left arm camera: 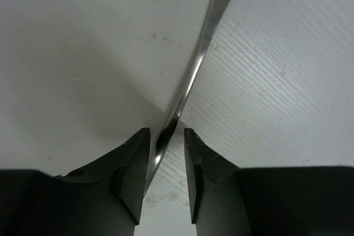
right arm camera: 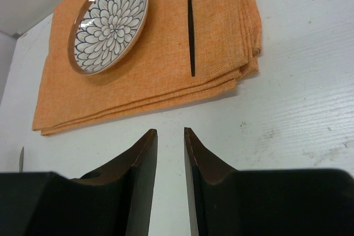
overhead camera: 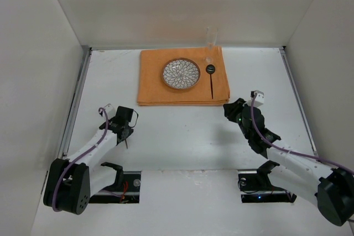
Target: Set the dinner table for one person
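Observation:
On the white dinner table (overhead camera: 182,136), an orange cloth mat (overhead camera: 152,84) carries a flower-patterned plate (overhead camera: 181,73) and a black spoon (overhead camera: 211,81); both also show in the right wrist view, plate (right arm camera: 109,21) and spoon (right arm camera: 191,23). A clear glass (overhead camera: 210,40) stands at the mat's far right corner. My left gripper (left arm camera: 167,132) is low over the table's left part, jaws a little apart astride a shiny metal utensil (left arm camera: 191,75) that rests against the left finger only. Its near end pokes out under the gripper in the top view (overhead camera: 126,143). My right gripper (right arm camera: 170,131) is narrowly open and empty, just short of the mat's near right corner.
Thin metal rails (overhead camera: 77,98) run along the table's sides, and white walls enclose it on three sides. The arm bases (overhead camera: 127,183) sit at the near edge. My left gripper is well in from the left rail.

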`<state>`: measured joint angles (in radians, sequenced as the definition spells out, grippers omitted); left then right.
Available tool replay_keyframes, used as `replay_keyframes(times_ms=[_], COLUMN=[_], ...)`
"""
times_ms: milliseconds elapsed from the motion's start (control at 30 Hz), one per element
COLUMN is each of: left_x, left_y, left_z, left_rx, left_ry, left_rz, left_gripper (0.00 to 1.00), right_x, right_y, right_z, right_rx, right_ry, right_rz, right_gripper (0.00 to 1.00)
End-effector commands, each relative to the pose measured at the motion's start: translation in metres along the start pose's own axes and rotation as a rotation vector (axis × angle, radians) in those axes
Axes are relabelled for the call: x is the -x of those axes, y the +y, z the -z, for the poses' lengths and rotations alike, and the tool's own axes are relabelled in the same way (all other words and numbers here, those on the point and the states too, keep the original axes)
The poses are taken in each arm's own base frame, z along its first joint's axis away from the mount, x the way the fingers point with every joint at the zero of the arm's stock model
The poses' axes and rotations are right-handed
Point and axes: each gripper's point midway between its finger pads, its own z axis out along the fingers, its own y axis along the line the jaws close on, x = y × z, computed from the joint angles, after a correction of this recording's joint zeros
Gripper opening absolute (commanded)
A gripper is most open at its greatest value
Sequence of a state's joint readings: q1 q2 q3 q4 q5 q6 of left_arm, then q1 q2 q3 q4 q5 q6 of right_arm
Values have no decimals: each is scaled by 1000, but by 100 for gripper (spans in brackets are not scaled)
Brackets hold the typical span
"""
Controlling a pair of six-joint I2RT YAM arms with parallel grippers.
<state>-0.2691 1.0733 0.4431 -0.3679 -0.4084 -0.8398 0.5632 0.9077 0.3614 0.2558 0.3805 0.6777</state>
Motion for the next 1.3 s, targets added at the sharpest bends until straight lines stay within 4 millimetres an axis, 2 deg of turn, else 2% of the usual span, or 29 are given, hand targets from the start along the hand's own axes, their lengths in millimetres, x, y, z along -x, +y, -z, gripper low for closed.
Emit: replay_keyframes(times_ms=[0,200,333,467,633,767,933,1067,1267], left_x=[-19,-21,-19,-10,8,34,65,79,98], left_y=[3,1,0,-6,-25,-60,-126,-165,-240], left_z=[-1,0,2,9,26,54,79,77,62], left_rx=[4,-9,-24,-72,-157,-254,-381,-449,-556], left_ry=[84,92,81,37,-51,-158,-279,-303,-280], left_rz=[-31,-35,-31,-20,-68,-174,-376,-397,-450], left_gripper=[26,8,1,0,0,0,0,0,1], right_x=[20,22,24,25,24,21,21,24,19], right_y=[22,22,22,22,21,20,21,22,21], right_z=[2,4,6,7,6,3,2,5,1], right_rx=[73,75,80,82,79,69,71,79,74], right_ry=[-61,-69,-76,-78,-77,-66,-68,-78,-65], right_rz=[-26,-26,-30,-31,-30,-24,-25,-30,-22], right_gripper=[32,32,32,32,32,32,32,33,33])
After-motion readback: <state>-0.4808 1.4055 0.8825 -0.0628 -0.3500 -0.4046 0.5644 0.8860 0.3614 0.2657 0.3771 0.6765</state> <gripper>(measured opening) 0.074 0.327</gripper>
